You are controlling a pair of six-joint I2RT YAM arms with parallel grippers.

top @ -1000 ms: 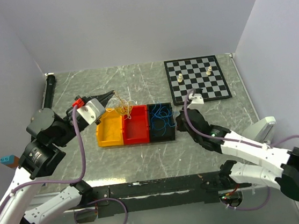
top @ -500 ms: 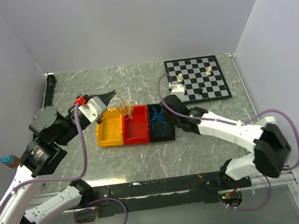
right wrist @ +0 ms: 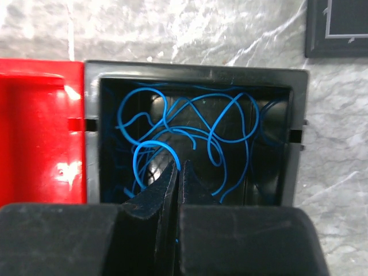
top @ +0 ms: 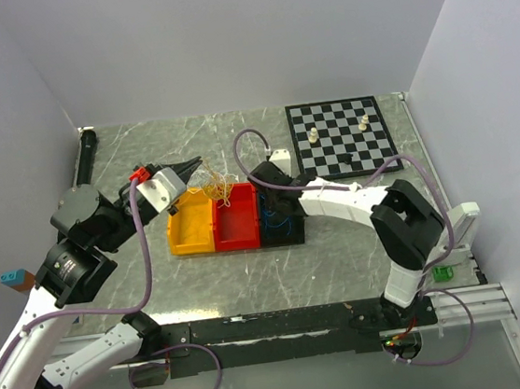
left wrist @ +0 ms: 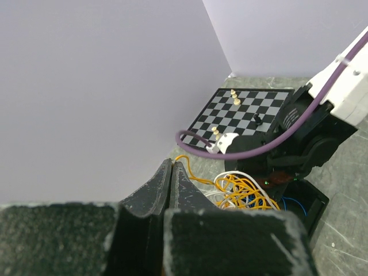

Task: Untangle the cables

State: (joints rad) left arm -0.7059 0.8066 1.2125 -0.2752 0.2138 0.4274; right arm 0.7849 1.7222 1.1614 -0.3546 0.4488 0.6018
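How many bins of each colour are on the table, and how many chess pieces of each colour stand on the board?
yellow bin: 1
red bin: 1
black bin: 1
light chess pieces: 2
dark chess piece: 1
Total: 6

My top camera sits high behind me and looks down and forward over the table (top: 234,132) from well back, so the whole workspace fits. My left wrist camera rides close behind my left gripper (left wrist: 172,165), looking out along it toward the chessboard (left wrist: 244,109). My right wrist camera hangs close over the black bin (right wrist: 195,72), facing straight down past my right gripper (right wrist: 177,167). All 3 views share that bin.
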